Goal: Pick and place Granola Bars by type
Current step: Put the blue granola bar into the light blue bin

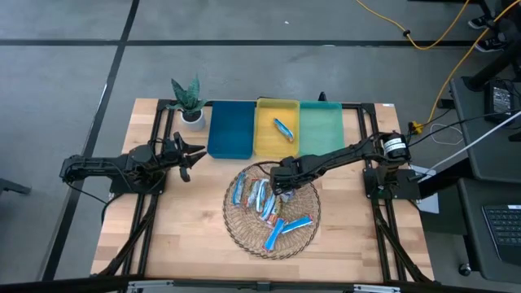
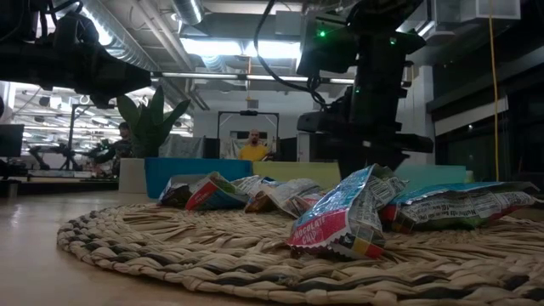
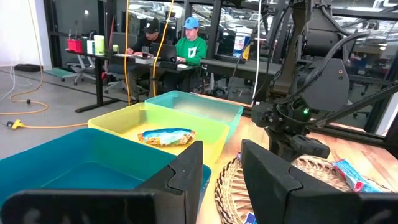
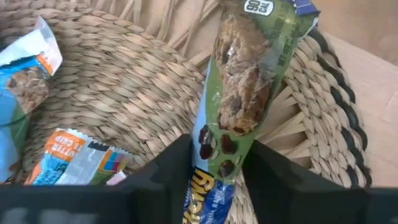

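High view: the right gripper (image 1: 279, 181) reaches from the right side of the frame to the upper part of the round wicker basket (image 1: 298, 236) at centre, where most of the granola bars (image 1: 260, 198) lie in a loose heap. The right wrist view shows its two dark fingers (image 4: 171, 167) drawn in on either side of a green-wrapped bar (image 4: 239, 93), which stands between them and touches both, with the woven basket floor behind it and other bars (image 4: 71, 155) at the lower left of that frame. One more bar (image 1: 283, 128) lies alone in the yellow tray (image 1: 264, 138), upper centre, between the blue tray (image 1: 230, 130) and the green tray (image 1: 320, 126). The left gripper (image 1: 193, 155) waits at the left centre, just left of the blue tray and below a small potted plant (image 1: 190, 102); in the left wrist view its fingers (image 3: 186, 171) stand a narrow gap apart with nothing between them. In the low view, bars (image 2: 340, 223) sit on the basket's weave at centre, and people sit at desks far back.
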Available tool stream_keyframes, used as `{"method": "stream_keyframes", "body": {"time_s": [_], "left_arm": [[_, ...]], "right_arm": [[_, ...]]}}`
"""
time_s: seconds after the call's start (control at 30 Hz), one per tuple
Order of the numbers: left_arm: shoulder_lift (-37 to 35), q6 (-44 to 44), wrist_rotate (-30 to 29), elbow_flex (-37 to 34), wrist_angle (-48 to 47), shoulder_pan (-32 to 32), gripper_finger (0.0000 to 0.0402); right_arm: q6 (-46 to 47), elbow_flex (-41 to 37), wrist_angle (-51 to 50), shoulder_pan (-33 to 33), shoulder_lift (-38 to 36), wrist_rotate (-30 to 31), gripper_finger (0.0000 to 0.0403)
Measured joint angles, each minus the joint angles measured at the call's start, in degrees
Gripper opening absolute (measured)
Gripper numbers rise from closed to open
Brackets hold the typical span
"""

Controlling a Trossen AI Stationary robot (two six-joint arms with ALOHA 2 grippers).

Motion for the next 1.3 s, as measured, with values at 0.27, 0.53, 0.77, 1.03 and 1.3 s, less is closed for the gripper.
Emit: {"method": "stream_keyframes", "body": {"time_s": [0.27,0.53,0.77,1.03,1.3], "left_arm": [[0.0,0.0,0.0,0.0,0.0,0.0,0.0104],[0.0,0.0,0.0,0.0,0.0,0.0,0.0104],[0.0,0.0,0.0,0.0,0.0,0.0,0.0104],[0.0,0.0,0.0,0.0,0.0,0.0,0.0104],[0.0,0.0,1.2,0.0,-0.2,0.0,0.0104]], "right_arm": [[-1.8,2.7,-0.2,0.0,0.0,-0.7,0.0084],[-6.9,10.4,-6.3,0.0,0.0,-2.2,0.0076],[-12.5,20.6,-17.7,0.2,0.0,-1.6,0.0076],[-19.4,36.7,-31.0,0.1,0.0,4.2,0.0076],[-21.2,52.9,-44.1,0.1,0.0,11.7,0.0076]]}}
